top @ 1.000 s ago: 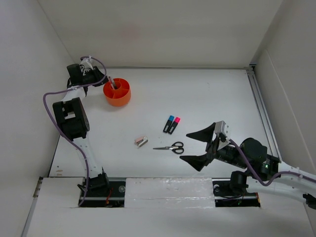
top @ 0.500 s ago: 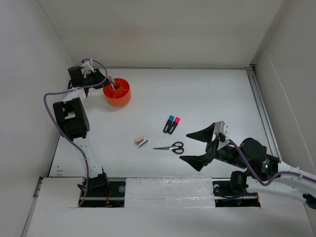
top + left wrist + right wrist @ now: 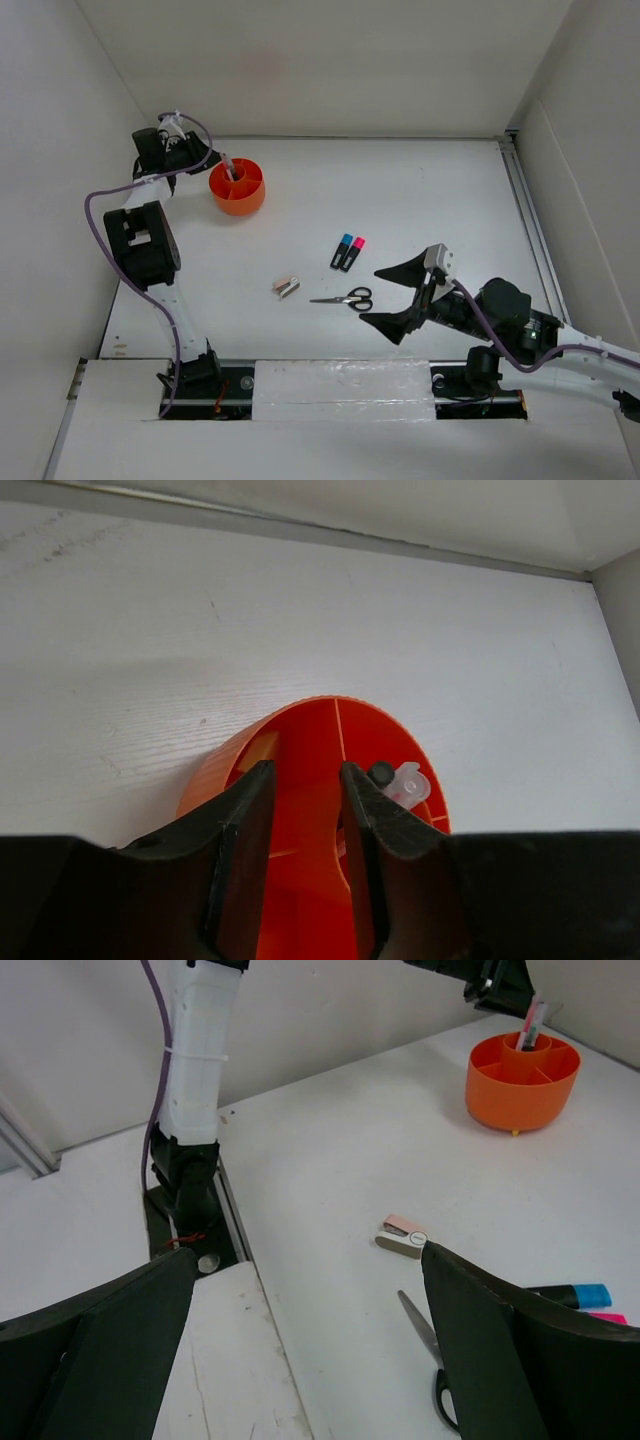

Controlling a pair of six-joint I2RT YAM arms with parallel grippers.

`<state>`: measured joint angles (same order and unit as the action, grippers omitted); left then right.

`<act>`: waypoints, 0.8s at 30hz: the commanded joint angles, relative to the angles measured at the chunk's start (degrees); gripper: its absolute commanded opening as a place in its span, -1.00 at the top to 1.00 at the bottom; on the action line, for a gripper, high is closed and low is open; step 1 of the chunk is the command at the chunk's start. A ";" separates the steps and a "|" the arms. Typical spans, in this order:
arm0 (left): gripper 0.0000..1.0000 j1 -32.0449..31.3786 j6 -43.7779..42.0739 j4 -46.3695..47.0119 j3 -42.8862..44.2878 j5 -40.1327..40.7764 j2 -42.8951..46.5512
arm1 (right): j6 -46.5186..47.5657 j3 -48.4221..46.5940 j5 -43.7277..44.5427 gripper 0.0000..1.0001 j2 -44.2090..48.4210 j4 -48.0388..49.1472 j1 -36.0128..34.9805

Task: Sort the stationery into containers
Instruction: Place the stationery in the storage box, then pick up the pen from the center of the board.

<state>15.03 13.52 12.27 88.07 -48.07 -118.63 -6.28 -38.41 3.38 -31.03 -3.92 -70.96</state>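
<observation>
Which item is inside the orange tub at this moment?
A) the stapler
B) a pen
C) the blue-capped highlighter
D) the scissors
B: a pen sticks up out of the tub, while the scissors, the stapler and both highlighters lie on the table.
</observation>
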 commanded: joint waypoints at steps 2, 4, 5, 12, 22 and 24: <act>0.41 1.05 2.04 2.32 1.93 3.68 7.79 | 0.04 -1.40 1.90 -1.00 -0.35 1.29 -0.32; 0.38 1.58 2.65 1.27 1.93 6.05 9.72 | 0.04 -1.40 2.60 -1.00 -0.96 1.29 -0.32; 0.35 1.58 3.96 1.26 1.93 9.19 10.52 | 0.04 -1.40 4.77 -1.00 -0.97 1.29 -0.32; -0.99 2.11 8.89 -15.42 5.79 38.53 19.21 | -7.24 -4.82 25.57 -1.00 -11.06 -1.78 -0.32; -1.00 2.11 20.23 -12.39 -10.08 31.07 49.87 | -25.80 -19.86 30.87 -1.00 -30.59 -19.74 13.54; -1.00 2.11 23.37 -6.24 -21.99 28.48 59.68 | -25.80 -17.23 25.22 -1.00 -30.59 -16.83 18.82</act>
<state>17.12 31.46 -1.54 77.43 -14.39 -69.10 -28.03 -55.13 33.95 -62.72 -20.47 -56.58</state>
